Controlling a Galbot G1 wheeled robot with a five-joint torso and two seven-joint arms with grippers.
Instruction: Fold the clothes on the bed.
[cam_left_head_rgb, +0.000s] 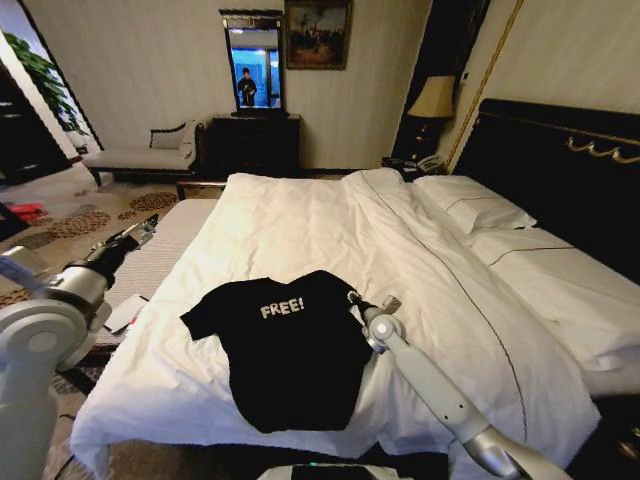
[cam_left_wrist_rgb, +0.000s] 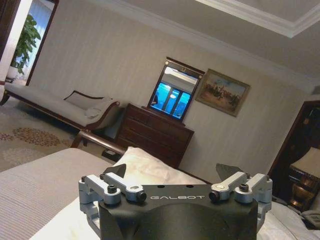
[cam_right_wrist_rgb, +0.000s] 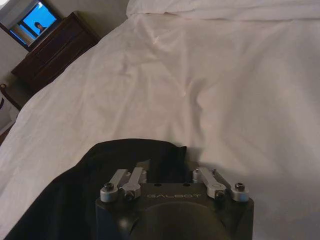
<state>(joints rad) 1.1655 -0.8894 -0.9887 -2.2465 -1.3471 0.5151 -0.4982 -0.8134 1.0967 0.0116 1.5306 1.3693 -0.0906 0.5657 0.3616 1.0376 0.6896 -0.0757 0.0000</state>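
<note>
I am seeing the black T-shirt lying flat on the bed near its foot edge. My right gripper is sitting at the shirt's sleeve, fingers closing on that fabric. My left gripper is hovering off the bed's side, well apart from the shirt, fingers released.

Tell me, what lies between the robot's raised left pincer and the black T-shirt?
In the head view, a grey striped surface and bare white duvet lie between the left pincer, raised over the bed's edge, and the black T-shirt.
</note>
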